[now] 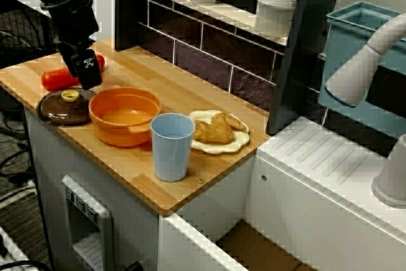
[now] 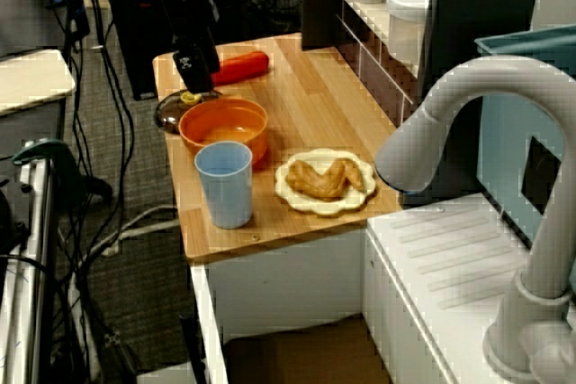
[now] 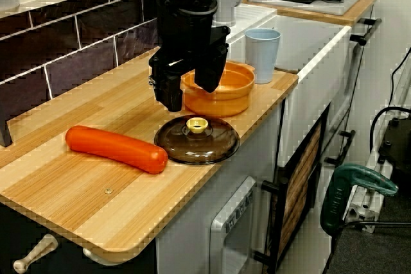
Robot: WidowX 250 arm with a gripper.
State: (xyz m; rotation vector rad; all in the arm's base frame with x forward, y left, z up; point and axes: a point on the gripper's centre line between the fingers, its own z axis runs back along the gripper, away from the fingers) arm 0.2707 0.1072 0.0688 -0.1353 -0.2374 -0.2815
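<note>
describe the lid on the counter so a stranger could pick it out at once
On the wooden counter, go to the end farthest from the sink, by the black fingers. The lid lies flat at the front edge beside an orange bowl and a red sausage. It alone is dark brown, with a yellow knob.

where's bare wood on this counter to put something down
Bare strip along the tiled wall, behind the orange pot and plate; also the end corner past the sausage. Crowded along the front edge and sink end: lid, pot, cup, plate, gripper near lid.
</note>
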